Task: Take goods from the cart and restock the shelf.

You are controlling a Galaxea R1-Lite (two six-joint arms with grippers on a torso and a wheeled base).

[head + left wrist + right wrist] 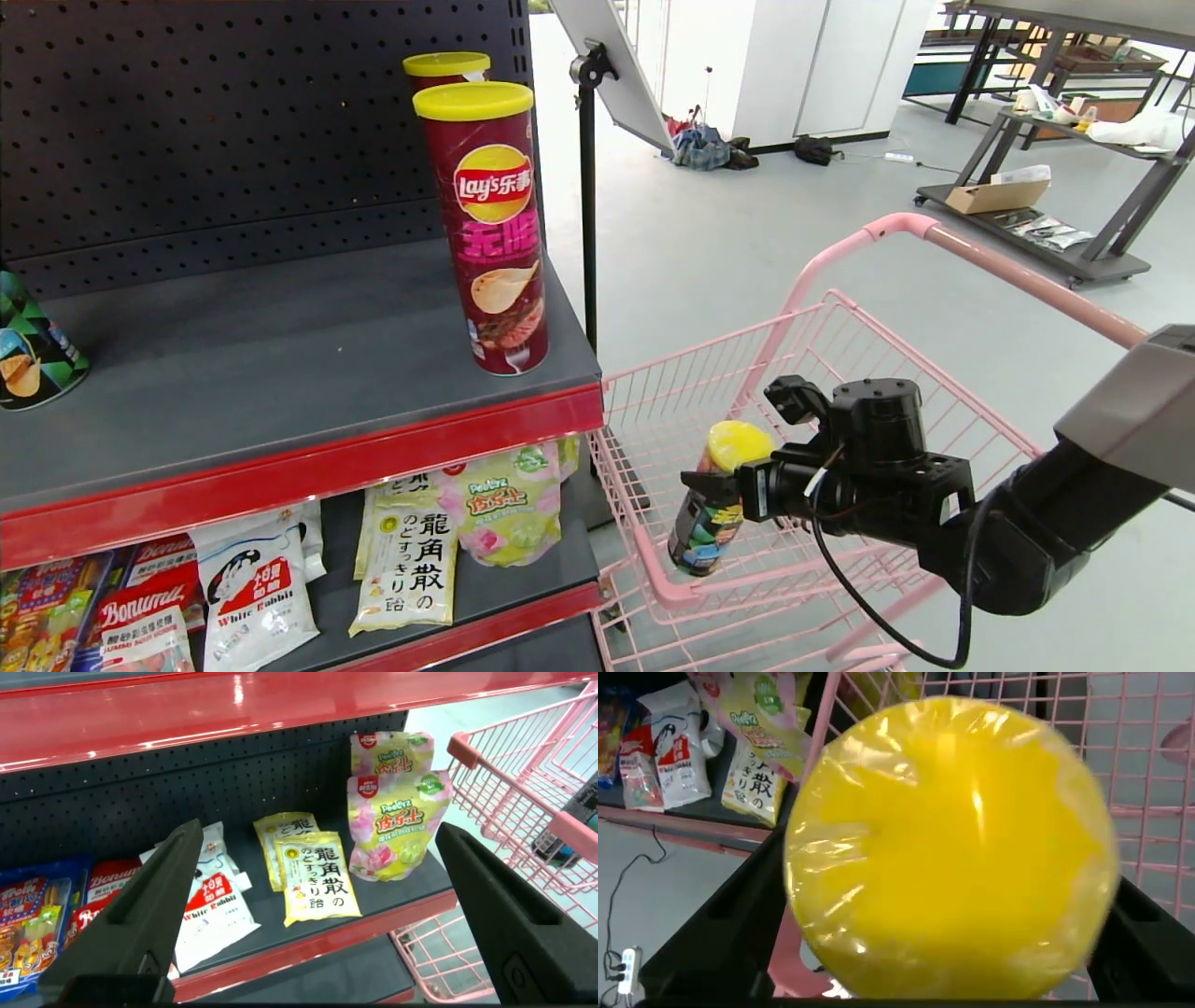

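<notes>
My right gripper is open around a chip can with a yellow lid, tilted inside the pink cart near its shelf-side wall. The lid faces the right wrist camera, with dark fingers on either side. Two maroon chip cans with yellow lids stand upright at the right end of the grey upper shelf. My left gripper is open, its two dark fingers spread in front of the lower shelf with nothing between them.
Snack bags lie on the lower shelf, and a green patterned can sits at the upper shelf's left edge. A black stand pole rises beside the shelf end. Metal racks stand across the open floor.
</notes>
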